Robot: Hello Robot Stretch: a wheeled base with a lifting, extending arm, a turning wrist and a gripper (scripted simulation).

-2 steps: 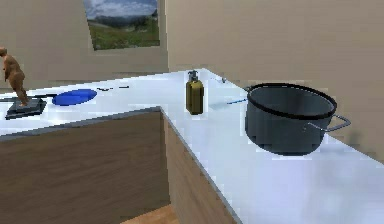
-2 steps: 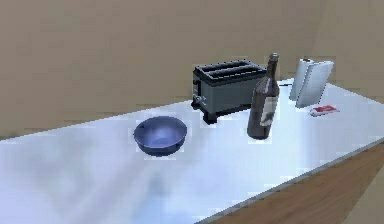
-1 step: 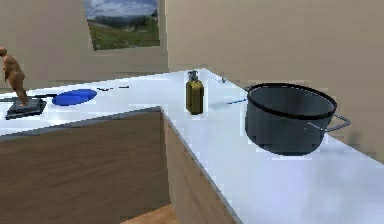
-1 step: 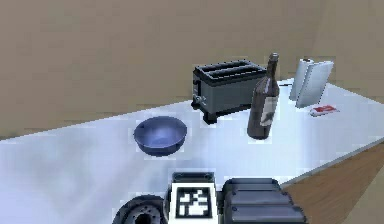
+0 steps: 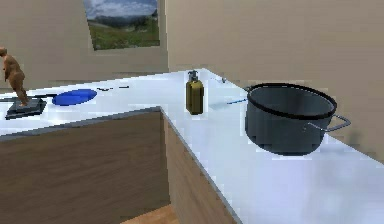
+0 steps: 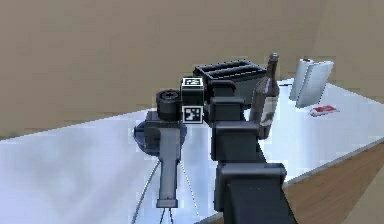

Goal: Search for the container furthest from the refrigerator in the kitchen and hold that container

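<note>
White countertop bends in an L over wooden cabinet fronts. On the leg at the forward view's right stands the dark pot, upright and round, with a thin handle showing at its right side. How the pot lies relative to the claw cannot be told. Near the pot, toward the forward view's left and apart from it, stands a small olive-brown bottle with a grey top. Farther off on the other leg lies a blue plate. At the left edge a brown statue stands on a dark base. A landscape picture hangs on the beige wall above them.

In the arm side view the claw is seen against a white counter, left of the dark arm, with its thin fingers pointing down the picture. Whether the claw is spread or pressed together cannot be told, nor whether it holds anything. Up and right of the claw are the two white marker squares. Beyond them a black toaster sits near the beige wall. Further to the claw's right, just beside the arm in the picture, a dark wine bottle stands upright. Well to the claw's right are a white upright object and a small red and white thing lying flat on the counter.
</note>
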